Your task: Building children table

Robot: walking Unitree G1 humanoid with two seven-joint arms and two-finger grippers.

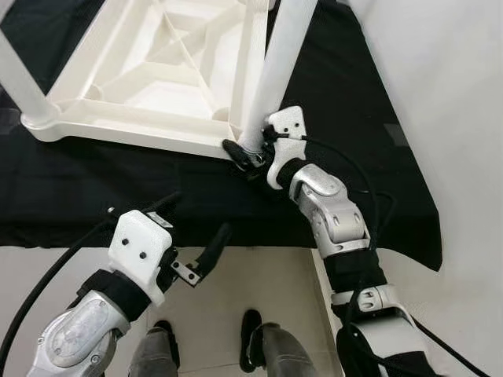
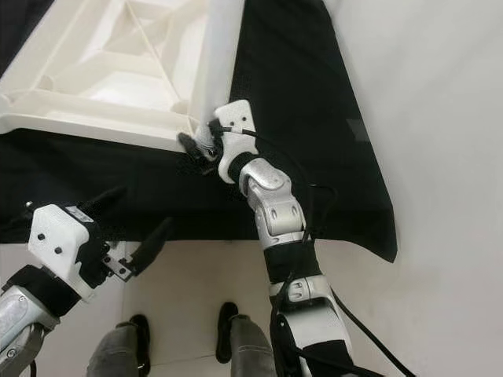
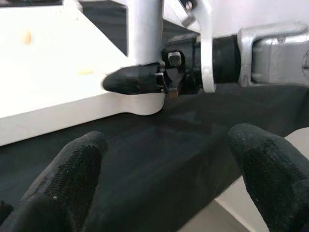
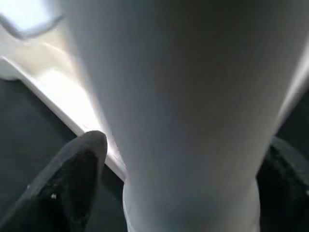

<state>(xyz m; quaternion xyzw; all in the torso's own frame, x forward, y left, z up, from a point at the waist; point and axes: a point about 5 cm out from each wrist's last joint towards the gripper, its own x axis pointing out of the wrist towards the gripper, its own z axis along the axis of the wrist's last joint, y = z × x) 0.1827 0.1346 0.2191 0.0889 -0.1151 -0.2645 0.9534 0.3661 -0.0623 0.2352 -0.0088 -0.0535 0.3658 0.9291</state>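
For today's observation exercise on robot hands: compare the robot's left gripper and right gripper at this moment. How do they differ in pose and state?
1. The right gripper is open around the base of the white table leg; the left gripper holds nothing.
2. The left gripper's fingers are spread open; the right gripper's are too, with the leg between them.
3. The right gripper is at the corner of the upturned tabletop; the left gripper hovers at the near edge of the black cloth.

Both have black fingers.

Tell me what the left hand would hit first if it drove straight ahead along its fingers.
Probably the black cloth just ahead, then the near edge of the upturned white plastic tabletop beside the right hand, which is open around the white table leg. The left hand is open; depth is uncertain.
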